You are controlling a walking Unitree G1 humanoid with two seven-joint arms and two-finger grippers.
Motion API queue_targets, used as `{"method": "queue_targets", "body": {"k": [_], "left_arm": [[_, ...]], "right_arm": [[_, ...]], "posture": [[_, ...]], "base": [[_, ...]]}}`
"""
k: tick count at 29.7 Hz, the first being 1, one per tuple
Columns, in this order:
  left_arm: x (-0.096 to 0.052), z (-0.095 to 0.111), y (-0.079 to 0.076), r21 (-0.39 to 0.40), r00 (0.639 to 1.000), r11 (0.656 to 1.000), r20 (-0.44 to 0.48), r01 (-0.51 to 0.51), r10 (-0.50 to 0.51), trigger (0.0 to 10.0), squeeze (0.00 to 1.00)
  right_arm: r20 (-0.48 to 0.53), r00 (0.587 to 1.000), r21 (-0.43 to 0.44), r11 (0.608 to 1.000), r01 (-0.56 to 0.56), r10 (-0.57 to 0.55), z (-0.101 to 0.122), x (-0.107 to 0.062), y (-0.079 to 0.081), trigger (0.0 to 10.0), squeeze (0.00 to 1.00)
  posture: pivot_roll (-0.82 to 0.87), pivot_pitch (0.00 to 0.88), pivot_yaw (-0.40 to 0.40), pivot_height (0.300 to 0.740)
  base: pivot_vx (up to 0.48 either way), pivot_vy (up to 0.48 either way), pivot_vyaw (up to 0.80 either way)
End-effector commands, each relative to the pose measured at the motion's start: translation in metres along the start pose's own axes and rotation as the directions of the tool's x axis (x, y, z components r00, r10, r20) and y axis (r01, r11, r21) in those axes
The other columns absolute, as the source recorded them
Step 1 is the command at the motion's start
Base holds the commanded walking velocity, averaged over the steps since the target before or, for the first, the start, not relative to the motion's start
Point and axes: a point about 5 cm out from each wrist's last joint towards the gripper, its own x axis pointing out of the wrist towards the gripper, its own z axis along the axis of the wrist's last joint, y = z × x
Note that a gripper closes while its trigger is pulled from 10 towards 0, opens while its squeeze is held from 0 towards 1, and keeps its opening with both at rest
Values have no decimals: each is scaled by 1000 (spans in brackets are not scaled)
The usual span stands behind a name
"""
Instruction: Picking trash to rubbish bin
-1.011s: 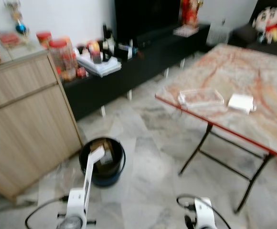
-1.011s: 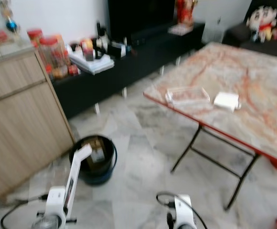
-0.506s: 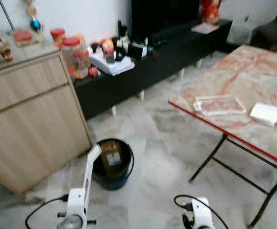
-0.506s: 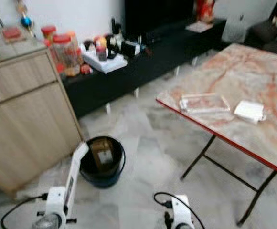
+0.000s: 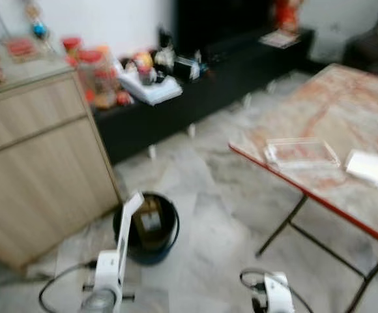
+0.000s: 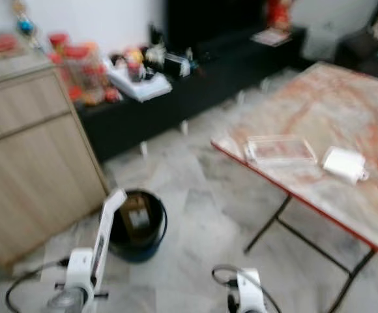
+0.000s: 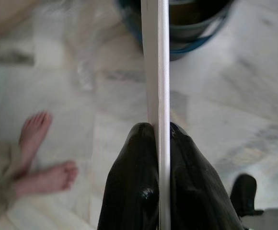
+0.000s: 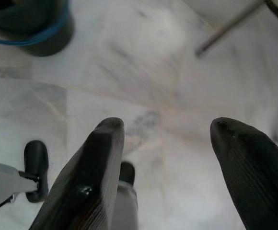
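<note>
Left wrist view: my left gripper point(image 7: 159, 132) pinches a flat white card point(image 7: 158, 72) edge-on, its tip over the rubbish bin point(image 5: 147, 228), drop not yet made; right gripper point(image 8: 167, 132) hangs spread, empty.

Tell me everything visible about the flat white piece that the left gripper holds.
The flat white piece is thin, stiff-looking, perhaps card or plastic, seen edge-on in the wrist view. The left gripper is shut on its lower end. It stands nearly upright, its upper end reaching over the rim of the dark bin on the marble floor.
</note>
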Motion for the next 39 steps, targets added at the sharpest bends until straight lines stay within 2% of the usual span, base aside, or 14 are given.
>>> {"method": "queue_targets", "body": {"k": [1, 9, 14, 26, 30, 39], "left_arm": [[-1, -5, 14, 10, 999, 999, -16, -37, 38, 10000, 0], [-1, -5, 13, 11, 999, 999, -18, -36, 37, 10000, 0], [-1, -5, 14, 14, 999, 999, -17, -36, 37, 10000, 0], [-1, -3, 13, 23, 999, 999, -11, -31, 31, 10000, 0], [-1, -2, 13, 23, 999, 999, -9, -30, 31, 10000, 0], [-1, -2, 13, 21, 999, 999, -9, -31, 32, 10000, 0]], "right_arm": [[26, 999, 3, 1000, -26, 26, 9, 2, 12, 10000, 0], [26, 999, -4, 1000, -29, 29, 9, 2, 12, 10000, 0], [23, 999, -7, 999, -32, 32, 8, 2, 12, 10000, 0], [24, 999, -11, 999, -35, 35, 9, 2, 13, 10000, 0], [21, 999, 19, 999, -29, 28, 8, 2, 13, 10000, 0], [24, 999, -8, 999, -37, 37, 9, 2, 13, 10000, 0]], "posture": [[14, 20, -23, 740], [14, 15, -23, 740], [15, 13, -21, 740], [12, 0, -15, 740], [15, 0, -16, 740], [13, 3, -19, 740]], "base": [[281, 0, 694], [282, 0, 227], [280, 0, 696], [282, 0, 95], [281, 0, 0], [281, 0, 103]]}}
